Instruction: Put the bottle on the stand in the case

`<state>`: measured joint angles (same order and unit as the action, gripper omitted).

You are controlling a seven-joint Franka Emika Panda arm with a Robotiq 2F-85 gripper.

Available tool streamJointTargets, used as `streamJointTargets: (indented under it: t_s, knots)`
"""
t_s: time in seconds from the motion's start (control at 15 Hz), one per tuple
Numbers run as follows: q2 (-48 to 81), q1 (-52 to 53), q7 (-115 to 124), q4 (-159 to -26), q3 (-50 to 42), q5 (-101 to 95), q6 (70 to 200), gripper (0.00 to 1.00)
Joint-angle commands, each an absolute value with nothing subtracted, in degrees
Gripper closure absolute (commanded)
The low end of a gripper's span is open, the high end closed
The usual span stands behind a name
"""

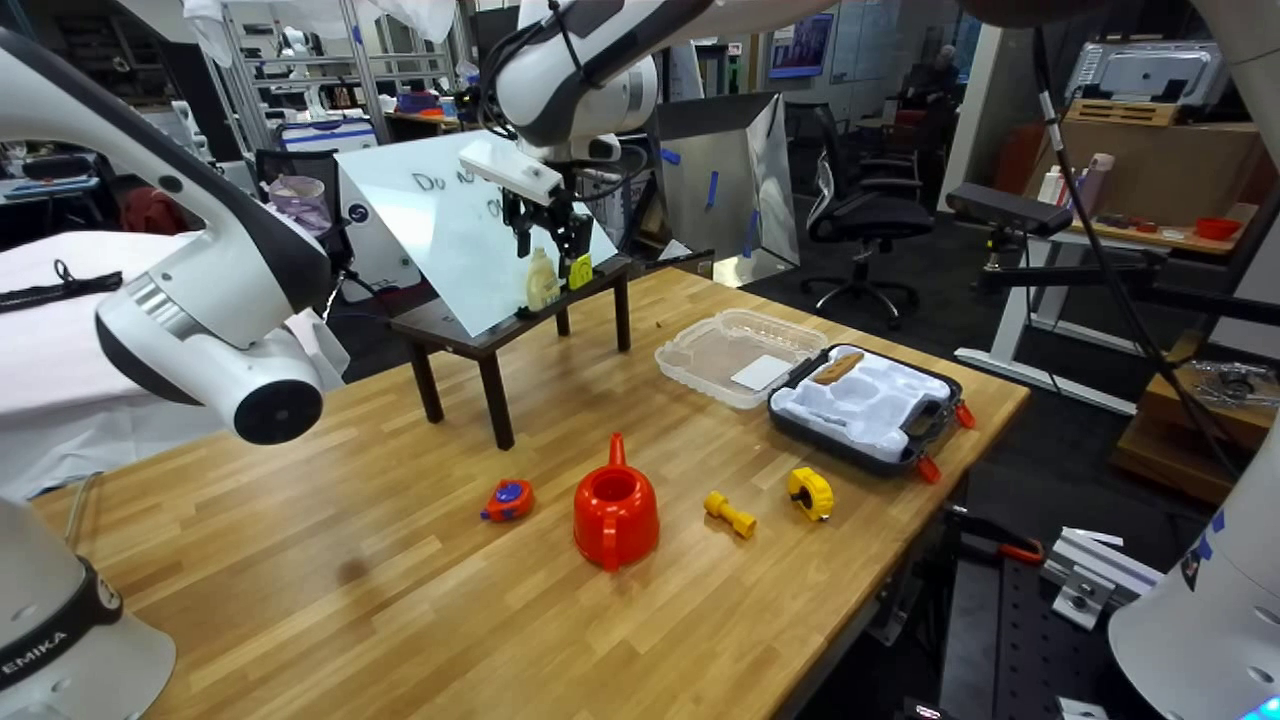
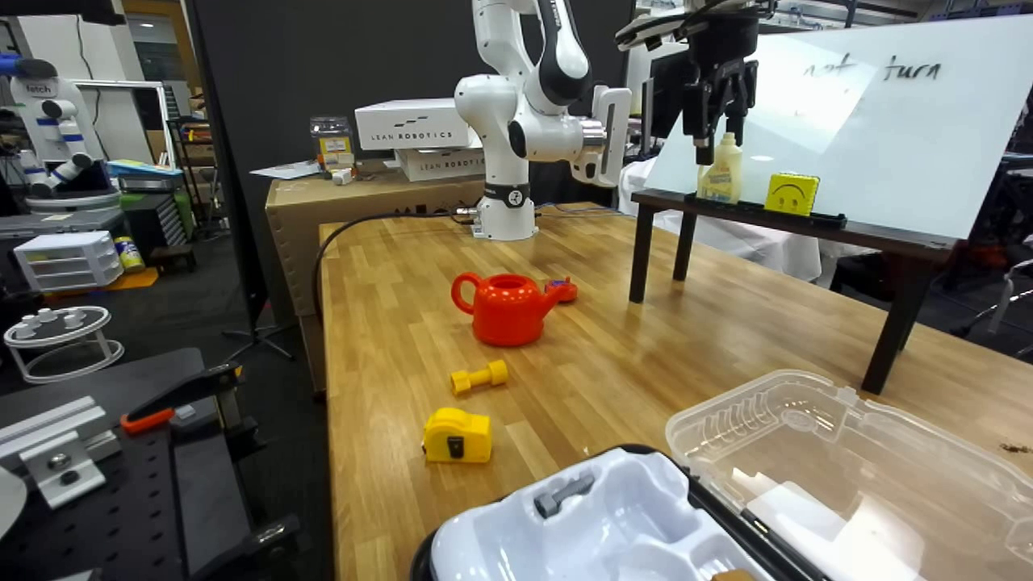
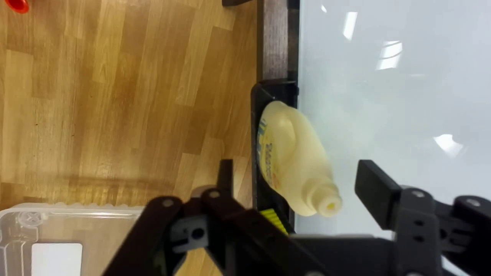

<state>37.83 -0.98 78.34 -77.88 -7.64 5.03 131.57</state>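
Black gripper [image 3: 298, 174] spread apart near one smooth cream plastic bottle [image 1: 541, 284] on one four-legged dark stand [image 1: 450, 336], left and far in an exterior view, one white-moulded case [image 1: 860, 404] right, one red teapot [image 1: 616, 518] near.

End effector [image 3: 294, 180] downward beneath the arm [image 1: 625, 45], fingers [image 3: 378, 193] wide apart

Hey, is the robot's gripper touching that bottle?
Apart. In the wrist view, the gripper is open, with a clear gap on both sides of the bottle.
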Motion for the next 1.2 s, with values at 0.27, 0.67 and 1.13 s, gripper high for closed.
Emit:
streamJointTargets:
  t_s: [0.27,0.67,1.13]
  knots:
    - [40.38,-1.06,78.84,-73.38,-7.88,5.22,127.17,0.76]
    - [40.33,-1.19,78.54,-72.34,-7.68,5.41,126.91,0.92]
    - [36.01,-1.95,78.75,-75.42,-7.45,7.02,128.55,0.92]
